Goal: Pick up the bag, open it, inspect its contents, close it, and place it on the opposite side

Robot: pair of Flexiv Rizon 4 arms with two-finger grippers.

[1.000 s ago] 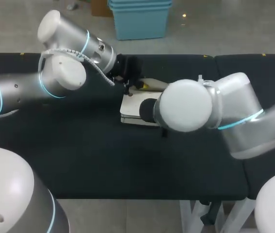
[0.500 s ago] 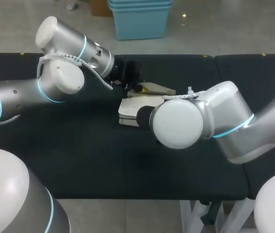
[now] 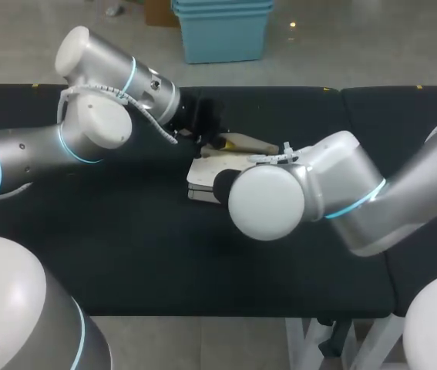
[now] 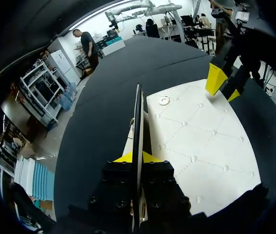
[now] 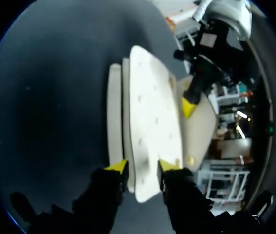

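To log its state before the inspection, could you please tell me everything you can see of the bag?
The bag is a flat, cream-white pouch, quilted in diamonds with small studs; it looks like faux leather. It lies on the black table near the middle. Its flap stands on edge, pinched by the left tool, and a round snap shows on the quilted face beside it. The right tool grips the opposite end. No contents are visible.
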